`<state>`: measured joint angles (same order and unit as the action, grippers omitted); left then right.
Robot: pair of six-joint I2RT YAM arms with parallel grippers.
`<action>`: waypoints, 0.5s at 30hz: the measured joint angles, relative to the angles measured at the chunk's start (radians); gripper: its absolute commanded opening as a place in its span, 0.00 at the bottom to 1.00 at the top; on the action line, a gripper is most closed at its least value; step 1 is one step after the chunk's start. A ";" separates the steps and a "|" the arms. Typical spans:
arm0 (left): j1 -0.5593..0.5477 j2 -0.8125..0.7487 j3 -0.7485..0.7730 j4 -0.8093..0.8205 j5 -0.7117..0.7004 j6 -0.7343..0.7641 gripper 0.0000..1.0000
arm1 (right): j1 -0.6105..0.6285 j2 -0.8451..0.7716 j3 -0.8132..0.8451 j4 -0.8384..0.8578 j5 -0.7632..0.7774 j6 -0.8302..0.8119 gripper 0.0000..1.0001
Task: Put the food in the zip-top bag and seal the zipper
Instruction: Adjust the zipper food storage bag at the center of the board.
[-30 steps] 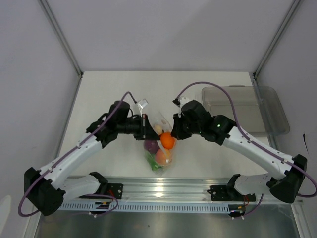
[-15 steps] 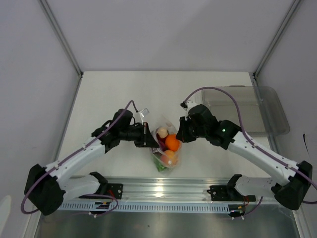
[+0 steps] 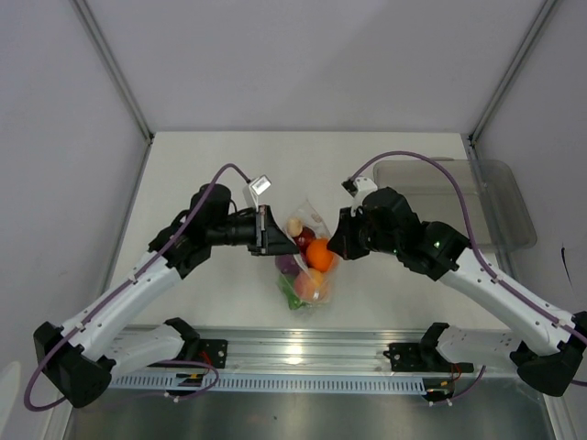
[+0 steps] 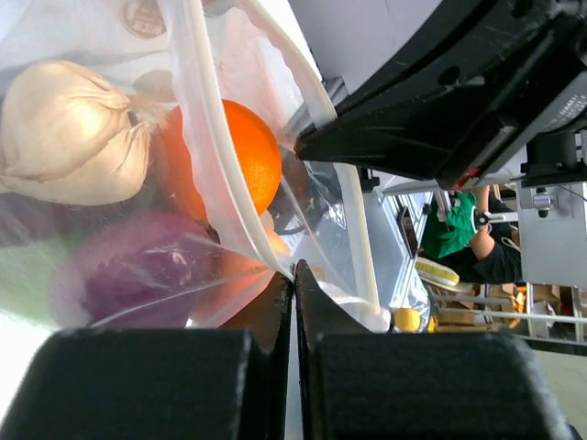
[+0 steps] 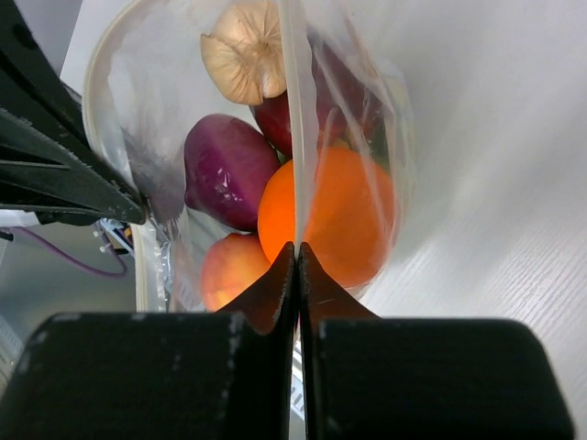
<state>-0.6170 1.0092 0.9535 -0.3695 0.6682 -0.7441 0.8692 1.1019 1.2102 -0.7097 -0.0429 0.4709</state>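
Zip-top bag (image 3: pixel 315 218): strung between both arms, middle of the table (image 3: pixel 211 174)
Left end effector (image 4: pixel 293 272): clamped shut on its rim
Right end effector (image 5: pixel 297 254): pinching the opposite rim, closed too
Food (image 5: pixel 335 215): sitting inside it

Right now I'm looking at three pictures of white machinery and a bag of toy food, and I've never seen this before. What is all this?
These are two robot arms bolted to a table, each ending in a two-finger gripper. One picture looks down from above; the other two come from wrist cameras. The left gripper and the right gripper are each shut on the rim of a see-through zip-top bag, holding it between them. Inside are an orange, a purple fruit, a peach-coloured fruit and a beige piece. A tray lies at the right.
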 measured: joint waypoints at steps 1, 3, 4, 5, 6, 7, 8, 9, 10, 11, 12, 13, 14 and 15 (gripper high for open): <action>-0.003 0.006 0.000 0.001 0.003 -0.002 0.01 | 0.005 -0.001 0.000 -0.004 0.000 0.002 0.00; -0.014 0.023 -0.001 0.002 0.011 -0.009 0.01 | 0.014 -0.001 0.000 -0.014 -0.001 0.009 0.00; -0.020 0.033 -0.002 0.006 0.015 -0.012 0.01 | 0.018 -0.001 0.000 -0.018 -0.002 0.012 0.00; -0.028 0.044 -0.005 0.014 0.017 -0.016 0.01 | 0.021 -0.001 -0.002 -0.018 -0.006 0.018 0.00; -0.037 0.056 -0.008 0.023 0.018 -0.018 0.01 | 0.024 -0.001 -0.004 -0.017 -0.011 0.026 0.00; -0.046 0.070 -0.012 0.032 0.019 -0.023 0.00 | 0.026 -0.001 -0.010 -0.010 -0.017 0.031 0.00; -0.056 0.084 -0.020 0.048 0.020 -0.028 0.01 | 0.028 -0.001 -0.015 -0.004 -0.020 0.035 0.00; -0.064 0.094 -0.027 0.057 0.021 -0.034 0.01 | 0.031 0.000 -0.022 0.002 -0.025 0.039 0.00; -0.077 0.108 -0.041 0.071 0.020 -0.042 0.00 | 0.035 0.003 -0.031 0.011 -0.029 0.045 0.00; -0.086 0.119 -0.053 0.079 0.020 -0.047 0.01 | 0.038 0.009 -0.037 0.016 -0.032 0.050 0.00; -0.097 0.130 -0.066 0.087 0.021 -0.054 0.01 | 0.041 0.016 -0.041 0.023 -0.036 0.053 0.00; -0.104 0.136 -0.077 0.097 0.020 -0.061 0.01 | 0.042 0.024 -0.044 0.030 -0.039 0.055 0.00; -0.113 0.142 -0.089 0.102 0.019 -0.069 0.00 | 0.044 0.036 -0.045 0.037 -0.042 0.056 0.00; -0.123 0.145 -0.102 0.106 0.018 -0.078 0.01 | 0.045 0.051 -0.046 0.046 -0.046 0.057 0.00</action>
<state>-0.7399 1.1538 0.8516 -0.2638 0.6861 -0.8219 0.9146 1.1534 1.1645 -0.6636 -0.0887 0.5278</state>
